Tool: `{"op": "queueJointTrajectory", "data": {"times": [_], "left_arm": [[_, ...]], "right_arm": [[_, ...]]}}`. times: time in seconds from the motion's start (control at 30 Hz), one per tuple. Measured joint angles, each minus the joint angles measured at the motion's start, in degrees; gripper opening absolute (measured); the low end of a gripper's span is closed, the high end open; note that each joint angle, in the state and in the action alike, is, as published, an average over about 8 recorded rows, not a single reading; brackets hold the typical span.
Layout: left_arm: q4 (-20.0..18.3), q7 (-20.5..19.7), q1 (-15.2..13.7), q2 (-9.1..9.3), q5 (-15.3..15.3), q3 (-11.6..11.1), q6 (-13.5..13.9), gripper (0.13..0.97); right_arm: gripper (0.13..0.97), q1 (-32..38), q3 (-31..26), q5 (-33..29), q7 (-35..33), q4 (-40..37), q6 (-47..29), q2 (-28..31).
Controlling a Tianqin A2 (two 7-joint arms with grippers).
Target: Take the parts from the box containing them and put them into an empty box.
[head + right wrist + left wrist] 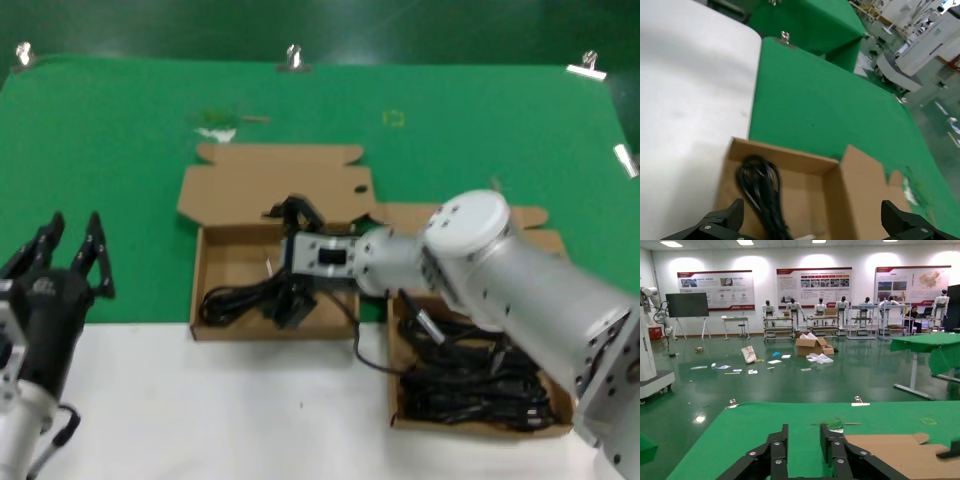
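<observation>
Green cloth (120,140) covered the far part of the table, clipped along its back edge, with a white surface (200,410) nearer the robot. On the seam stood two cardboard trays. The wider box with the holed lid flap (275,180) held one coiled power cord (235,298), its long axis running side to side along the front wall. The right gripper (292,262) hung over this box just beside that cord, its fingers (720,222) spread wide with nothing between them; the right wrist view showed the cord (760,192) lying on the box floor (805,200). The squarer box (470,425) on the robot's right held a tangled heap of black cords (470,380). The left gripper (65,255) waited, raised near the table's left edge, its fingers (777,452) parted and holding nothing.
</observation>
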Motion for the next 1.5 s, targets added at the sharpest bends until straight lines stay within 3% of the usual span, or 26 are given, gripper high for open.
{"op": "queueJointTrajectory", "data": {"times": [0.17, 0.47, 0.73, 1.03, 1.17, 1.5], "left_arm": [[0.00, 0.00, 0.00, 0.00, 0.00, 0.00, 0.00, 0.287], [0.00, 0.00, 0.00, 0.00, 0.00, 0.00, 0.00, 0.454], [0.00, 0.00, 0.00, 0.00, -0.01, 0.00, 0.00, 0.670], [0.00, 0.00, 0.00, 0.00, -0.01, 0.00, 0.00, 0.835], [0.00, 0.00, 0.00, 0.00, -0.01, 0.00, 0.00, 0.835], [0.00, 0.03, 0.00, 0.00, -0.01, 0.00, 0.00, 0.937]], "right_arm": [[0.939, -2.90, 3.01, -0.97, 1.85, 3.56, 1.47, 0.78], [0.965, -10.10, 10.46, -3.36, 6.44, 12.39, 5.10, 2.72], [0.966, -16.90, 17.48, -5.60, 10.73, 20.70, 8.51, 4.55], [0.966, -24.55, 25.41, -8.16, 15.62, 30.14, 12.40, 6.61], [0.966, -27.98, 28.95, -9.30, 17.79, 34.34, 14.13, 7.53], [0.966, -36.46, 37.73, -12.11, 23.17, 44.73, 18.40, 9.82]]}}
